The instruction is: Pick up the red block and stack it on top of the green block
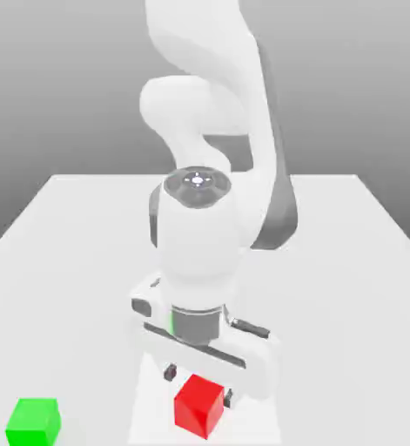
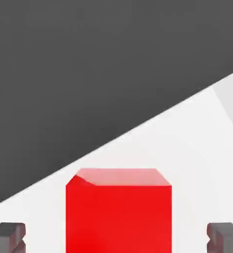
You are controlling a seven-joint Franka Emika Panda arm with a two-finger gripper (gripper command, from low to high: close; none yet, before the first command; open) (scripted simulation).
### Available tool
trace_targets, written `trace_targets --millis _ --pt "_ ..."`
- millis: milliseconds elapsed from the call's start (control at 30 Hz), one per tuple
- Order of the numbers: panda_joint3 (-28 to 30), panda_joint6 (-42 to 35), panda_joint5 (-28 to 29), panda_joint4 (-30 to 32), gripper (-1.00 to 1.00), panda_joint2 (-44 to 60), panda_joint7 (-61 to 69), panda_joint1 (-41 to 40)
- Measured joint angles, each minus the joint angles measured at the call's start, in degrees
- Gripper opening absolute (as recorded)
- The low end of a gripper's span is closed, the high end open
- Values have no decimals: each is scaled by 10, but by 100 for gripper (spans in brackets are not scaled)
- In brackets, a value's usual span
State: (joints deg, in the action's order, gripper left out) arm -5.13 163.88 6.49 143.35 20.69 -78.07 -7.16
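Bright red matte cube (image 1: 198, 406), the block to be lifted: lies between the two dark fingertips of the white gripper (image 1: 199, 396), jaws wide, a gap beside each face. Its sides look squared to the fingers, so closing straight should serve. Surface: pale smooth tabletop (image 1: 347, 348), near its edge. Room: bright green matte cube (image 1: 33, 422) well apart, toward the exterior view's left; ample clearance for the grasp.

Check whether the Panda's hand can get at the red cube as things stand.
Probably yes: the hand is open, its fingers apart with the red cube between them, and I see nothing wedged in the gaps. Finger height relative to the cube is hard to judge.
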Motion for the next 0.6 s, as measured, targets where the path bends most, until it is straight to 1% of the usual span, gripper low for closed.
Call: trace_targets --millis 200,267,400,600 --pt "1 5 2 -1 -100 5 -2 1" --pt "-5 -13 -5 3 -100 -17 3 -4" --pt "-18 -78 -31 13 -100 -92 22 -14" --pt "60 -154 -69 -73 -100 -84 -39 -91"
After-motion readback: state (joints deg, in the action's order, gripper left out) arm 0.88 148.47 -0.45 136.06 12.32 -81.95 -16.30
